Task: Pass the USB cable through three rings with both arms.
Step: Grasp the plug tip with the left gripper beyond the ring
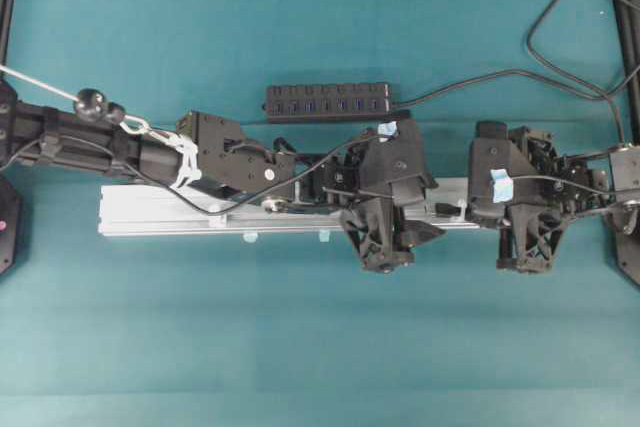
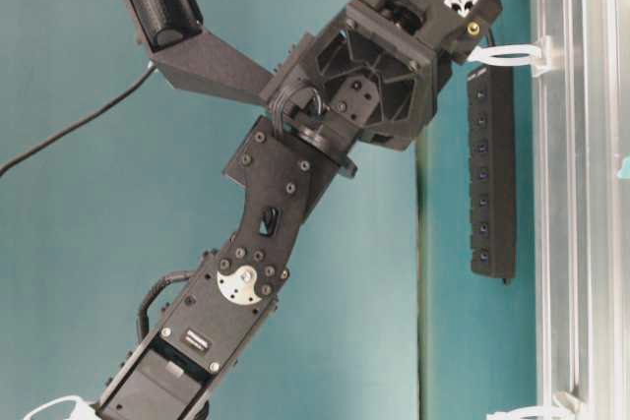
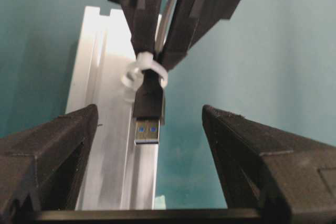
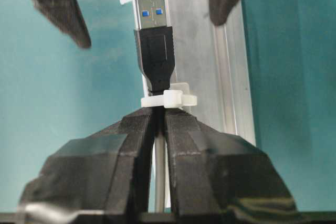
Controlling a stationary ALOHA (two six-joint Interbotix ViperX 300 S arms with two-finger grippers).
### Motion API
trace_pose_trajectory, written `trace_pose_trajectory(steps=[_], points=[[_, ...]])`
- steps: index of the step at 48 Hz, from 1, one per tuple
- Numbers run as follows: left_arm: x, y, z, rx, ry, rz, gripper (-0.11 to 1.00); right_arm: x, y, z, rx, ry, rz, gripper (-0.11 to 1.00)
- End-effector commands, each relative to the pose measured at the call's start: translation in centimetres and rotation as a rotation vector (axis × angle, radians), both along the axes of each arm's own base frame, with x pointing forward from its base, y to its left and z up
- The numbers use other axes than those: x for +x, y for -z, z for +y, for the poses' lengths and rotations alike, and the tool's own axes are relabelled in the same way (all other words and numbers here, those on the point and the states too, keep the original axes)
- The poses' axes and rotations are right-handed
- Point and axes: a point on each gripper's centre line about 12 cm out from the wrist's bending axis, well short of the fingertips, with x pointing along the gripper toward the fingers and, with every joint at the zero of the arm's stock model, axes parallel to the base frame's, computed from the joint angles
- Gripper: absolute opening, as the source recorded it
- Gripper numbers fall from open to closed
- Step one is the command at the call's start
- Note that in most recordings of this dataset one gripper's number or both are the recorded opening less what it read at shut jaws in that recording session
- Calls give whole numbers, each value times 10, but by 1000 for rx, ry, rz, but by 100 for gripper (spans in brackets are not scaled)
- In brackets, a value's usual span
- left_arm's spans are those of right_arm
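Observation:
The USB cable's black plug (image 3: 148,114) pokes through a whitish ring (image 3: 143,71) standing on the silver rail (image 3: 102,129). Behind that ring my right gripper (image 4: 159,113) is shut on the cable (image 4: 161,177), its fingertips almost against the ring (image 4: 169,99). The plug (image 4: 154,40) points at my left gripper (image 3: 149,109), which is open with one finger on each side of the plug's metal tip and touches nothing. From overhead, the left gripper (image 1: 438,211) and right gripper (image 1: 478,209) face each other near the rail's right end. Another ring (image 1: 215,209) stands further left.
A black multi-port hub (image 1: 328,100) lies behind the rail (image 1: 160,212), and its lead loops with other black cable at the back right (image 1: 545,47). Small pale-blue tabs (image 1: 250,237) sit at the rail's front edge. Teal table surface (image 1: 300,347) stretches in front.

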Motion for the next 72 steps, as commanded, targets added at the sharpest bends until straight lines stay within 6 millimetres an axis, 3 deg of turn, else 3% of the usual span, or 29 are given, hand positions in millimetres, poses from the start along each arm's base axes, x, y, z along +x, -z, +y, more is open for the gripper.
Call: trace_pose_trajectory(steps=[1,20,43,59,68,72], points=[[5,-9,3,3,-3,-28,85,3,-5,1,8,9,-27,-6],[5,-4,3,6,-2,-17,82,4,-5,1,9,10,-27,-6],[6,-3,-2,47,29,-17,51,5,-5,1,10,9,-31,-6],[5,1,-1,48,30,22,45,5,-5,1,10,9,-31,-6],[6,-1,-1,57,34,12,24,5,-5,1,10,8,-33,-6],[8,-2,1,72,39,5,23,5,-5,1,10,7,-33,-6]])
